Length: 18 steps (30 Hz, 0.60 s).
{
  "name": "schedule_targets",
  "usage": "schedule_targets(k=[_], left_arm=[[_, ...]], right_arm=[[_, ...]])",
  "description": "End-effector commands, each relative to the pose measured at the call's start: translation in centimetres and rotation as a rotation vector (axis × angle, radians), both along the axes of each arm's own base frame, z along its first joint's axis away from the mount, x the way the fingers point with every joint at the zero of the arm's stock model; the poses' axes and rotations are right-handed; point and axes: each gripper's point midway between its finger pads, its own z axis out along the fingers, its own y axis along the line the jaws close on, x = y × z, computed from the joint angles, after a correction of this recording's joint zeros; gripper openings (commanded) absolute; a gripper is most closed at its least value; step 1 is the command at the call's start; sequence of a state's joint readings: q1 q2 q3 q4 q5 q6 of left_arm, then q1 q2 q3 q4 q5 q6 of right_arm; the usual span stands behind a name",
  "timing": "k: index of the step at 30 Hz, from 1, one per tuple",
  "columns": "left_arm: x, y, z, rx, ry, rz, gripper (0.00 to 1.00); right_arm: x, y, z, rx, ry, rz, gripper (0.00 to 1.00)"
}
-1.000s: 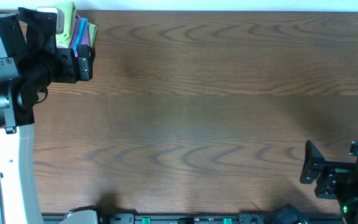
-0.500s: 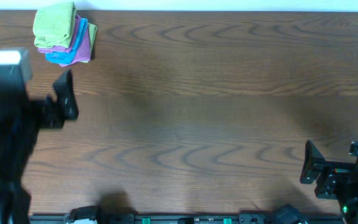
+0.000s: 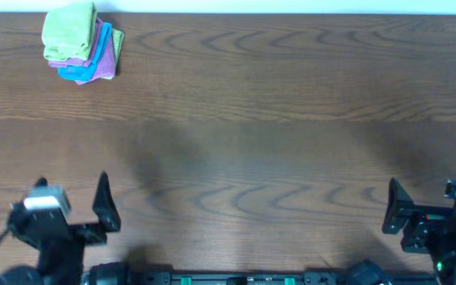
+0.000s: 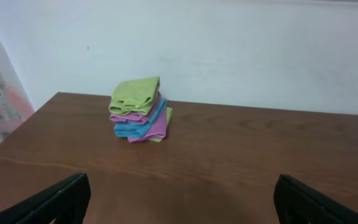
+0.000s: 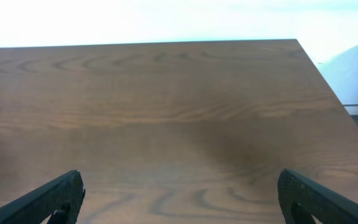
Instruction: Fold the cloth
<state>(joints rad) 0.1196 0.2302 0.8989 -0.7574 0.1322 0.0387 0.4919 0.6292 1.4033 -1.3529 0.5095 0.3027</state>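
Observation:
The lime-green cloth (image 3: pixel 70 32) lies folded on top of a small stack at the far left corner of the table; it also shows in the left wrist view (image 4: pixel 135 94). My left gripper (image 3: pixel 62 212) is open and empty at the front left edge, far from the stack, with both fingers wide apart in its wrist view (image 4: pixel 182 199). My right gripper (image 3: pixel 434 214) is open and empty at the front right edge, over bare wood (image 5: pixel 179 199).
Under the green cloth lie a purple cloth (image 3: pixel 107 54) and a light-blue cloth (image 3: pixel 79 73), with another green edge (image 3: pixel 118 37) at the bottom. The brown wooden table (image 3: pixel 275 142) ends at a white wall behind the stack.
My left arm has drawn back from over the stack at the far left to the front left edge, uncovering the stack. The right arm has not moved.

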Motion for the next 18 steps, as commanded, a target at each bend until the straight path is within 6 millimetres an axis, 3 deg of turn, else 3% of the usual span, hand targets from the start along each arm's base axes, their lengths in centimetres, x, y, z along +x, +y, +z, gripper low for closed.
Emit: schedule_targets(k=[1,8,18], left_arm=[[-0.5,0.1,-2.3,0.021,-0.012,0.003,0.96],[0.3,0.3,-7.2,0.027,0.017,0.007,0.95],[3.1,0.6,-11.1,0.078,0.052,0.0,0.95]], right_arm=[[0.0,-0.3,-0.1,-0.018,0.005,-0.012,0.99],[0.0,-0.3,-0.1,-0.018,0.005,-0.012,0.99],[0.0,-0.3,-0.1,-0.018,0.005,-0.012,0.99]])
